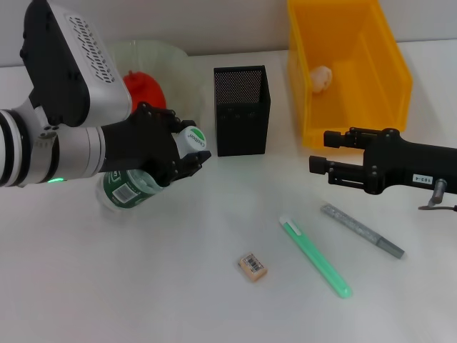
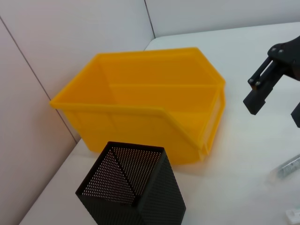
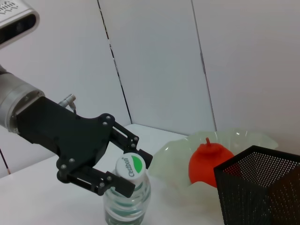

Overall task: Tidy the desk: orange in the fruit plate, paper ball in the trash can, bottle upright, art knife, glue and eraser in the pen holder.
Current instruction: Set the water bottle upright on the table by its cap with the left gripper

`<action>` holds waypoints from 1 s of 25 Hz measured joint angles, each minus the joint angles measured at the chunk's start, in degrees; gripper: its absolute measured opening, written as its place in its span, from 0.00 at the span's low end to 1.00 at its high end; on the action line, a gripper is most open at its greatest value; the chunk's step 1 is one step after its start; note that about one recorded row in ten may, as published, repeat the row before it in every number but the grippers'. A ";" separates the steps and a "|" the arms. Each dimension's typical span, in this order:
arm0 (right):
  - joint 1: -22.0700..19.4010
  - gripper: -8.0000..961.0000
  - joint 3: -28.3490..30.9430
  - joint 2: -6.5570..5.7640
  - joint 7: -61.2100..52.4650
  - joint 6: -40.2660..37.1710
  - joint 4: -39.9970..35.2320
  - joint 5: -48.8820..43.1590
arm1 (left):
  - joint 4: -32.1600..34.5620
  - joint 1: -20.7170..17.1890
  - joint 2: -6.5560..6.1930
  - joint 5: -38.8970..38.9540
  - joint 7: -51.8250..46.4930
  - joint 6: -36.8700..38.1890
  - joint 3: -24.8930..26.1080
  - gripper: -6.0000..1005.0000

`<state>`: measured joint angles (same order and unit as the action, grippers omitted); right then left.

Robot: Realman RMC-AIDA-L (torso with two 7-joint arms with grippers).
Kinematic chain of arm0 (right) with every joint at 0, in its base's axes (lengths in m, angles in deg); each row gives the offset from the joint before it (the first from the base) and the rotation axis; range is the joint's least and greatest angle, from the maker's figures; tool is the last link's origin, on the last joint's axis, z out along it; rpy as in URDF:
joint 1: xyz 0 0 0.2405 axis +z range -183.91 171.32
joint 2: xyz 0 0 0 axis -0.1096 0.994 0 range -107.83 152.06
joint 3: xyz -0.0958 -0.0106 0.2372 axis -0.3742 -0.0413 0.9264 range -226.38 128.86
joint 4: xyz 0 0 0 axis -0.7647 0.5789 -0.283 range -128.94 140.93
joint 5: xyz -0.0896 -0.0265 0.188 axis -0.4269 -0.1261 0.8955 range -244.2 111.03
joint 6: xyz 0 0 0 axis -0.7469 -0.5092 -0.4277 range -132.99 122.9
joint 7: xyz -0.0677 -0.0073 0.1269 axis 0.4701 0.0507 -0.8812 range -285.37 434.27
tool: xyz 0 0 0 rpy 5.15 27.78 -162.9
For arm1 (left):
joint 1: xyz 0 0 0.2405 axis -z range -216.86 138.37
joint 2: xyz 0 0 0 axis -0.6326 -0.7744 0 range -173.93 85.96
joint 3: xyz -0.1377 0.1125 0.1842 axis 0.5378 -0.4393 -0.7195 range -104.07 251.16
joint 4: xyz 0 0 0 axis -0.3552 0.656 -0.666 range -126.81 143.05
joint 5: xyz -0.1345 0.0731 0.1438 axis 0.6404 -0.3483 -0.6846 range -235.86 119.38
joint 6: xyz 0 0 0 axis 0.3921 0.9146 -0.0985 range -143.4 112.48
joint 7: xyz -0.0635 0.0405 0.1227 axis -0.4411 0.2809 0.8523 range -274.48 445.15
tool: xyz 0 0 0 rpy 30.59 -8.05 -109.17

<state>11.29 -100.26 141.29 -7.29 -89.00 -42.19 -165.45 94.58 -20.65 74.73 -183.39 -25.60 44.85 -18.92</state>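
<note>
Eraser [image 1: 252, 266] lies flat; left gripper [image 1: 187, 151] clamps upright bottle [image 1: 136, 184].

Bright, even light; soft shadows, sharp focus.

- A clear bottle [image 1: 132, 187] with green label and white cap is seen at left of the frame, nearly upright.
- An orange [image 1: 145, 91] (reddish) is seen in the pale fruit plate [image 1: 175, 61], upper left.
- A paper ball [image 1: 320, 78] lies inside the yellow trash can [image 1: 389, 68], upper right.
- The black mesh pen holder [image 1: 242, 111] stands upright, upper centre.
- An eraser [image 1: 253, 266], a green art knife and a grey glue are laid flat, lower centre to right.
</note>
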 joint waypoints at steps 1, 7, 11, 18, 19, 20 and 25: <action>0.00 0.66 0.00 0.00 0.00 0.00 0.00 0.00 | 0.00 0.00 0.00 0.00 0.00 0.00 0.00 0.47; 0.00 0.66 0.00 0.00 0.00 -0.03 0.01 0.00 | 0.57 -0.23 0.03 0.24 -0.45 0.39 0.00 0.46; 0.00 0.66 0.00 -0.04 0.00 -0.06 -0.03 0.00 | 1.54 -0.66 0.03 0.55 -0.77 0.43 0.00 0.46; 0.00 0.66 0.00 -0.09 0.00 -0.07 -0.04 0.00 | 2.86 -1.00 -0.04 0.61 -0.78 0.35 0.00 0.45; 0.00 0.66 0.00 -0.09 0.00 -0.07 -0.04 0.00 | 2.86 -1.00 -0.04 0.61 -0.78 0.35 0.00 0.45; 0.00 0.66 0.00 -0.09 0.00 -0.07 0.03 0.00 | 2.86 -1.00 -0.04 0.61 -0.78 0.35 0.00 0.45; 0.00 0.66 0.00 -0.08 0.00 -0.07 0.08 0.00 | 2.92 -1.23 -0.06 0.66 -0.77 0.14 0.44 0.45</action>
<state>11.28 -100.26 141.22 -7.29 -89.07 -42.10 -165.46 97.50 -21.88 74.66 -182.74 -26.38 44.99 -18.48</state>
